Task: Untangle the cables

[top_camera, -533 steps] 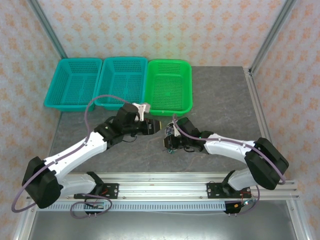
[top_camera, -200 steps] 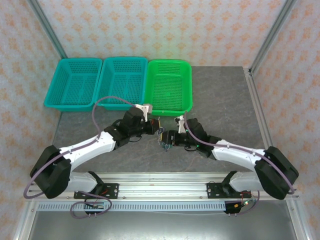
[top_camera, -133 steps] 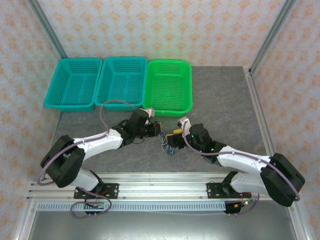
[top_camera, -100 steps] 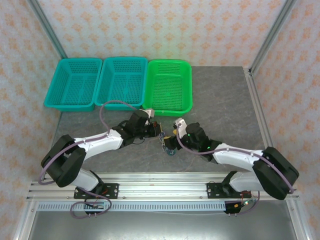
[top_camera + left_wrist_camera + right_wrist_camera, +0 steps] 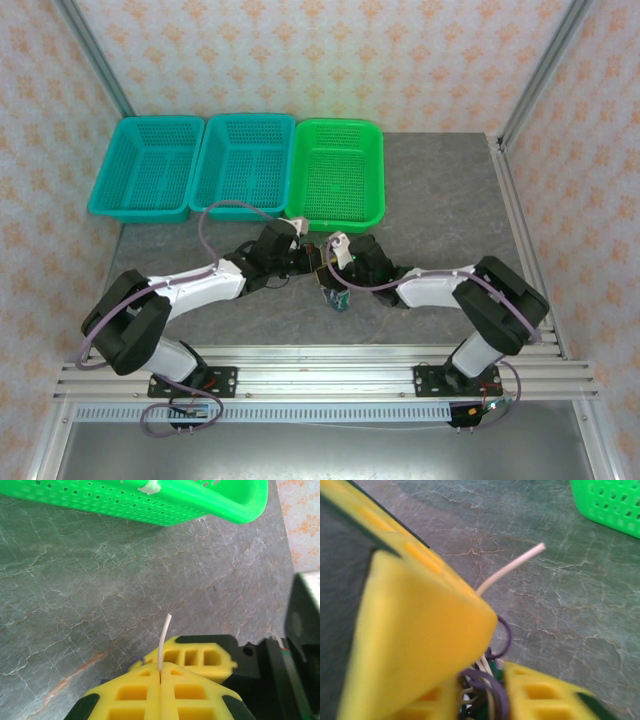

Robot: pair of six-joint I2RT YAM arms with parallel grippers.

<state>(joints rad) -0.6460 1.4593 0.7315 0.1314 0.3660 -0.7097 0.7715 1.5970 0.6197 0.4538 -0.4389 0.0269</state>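
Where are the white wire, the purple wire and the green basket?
White wire [image 5: 164,641]: left wrist view, mid-length.
Purple wire [image 5: 509,637]: right wrist view, loop's curve.
Green basket [image 5: 150,500]: left wrist view, side wall.

Cables [image 5: 482,680] half-hidden btw blurred jaws

Bright, even light with soft shadows; wrist views render the table [image 5: 100,580] sharp but nearest objects blurred.

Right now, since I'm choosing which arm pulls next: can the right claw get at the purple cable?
Probably yes: the purple cable loops between the fingers of the right claw, nothing blocking it. The left claw, shut on the whitish cable, crowds in close beside it.
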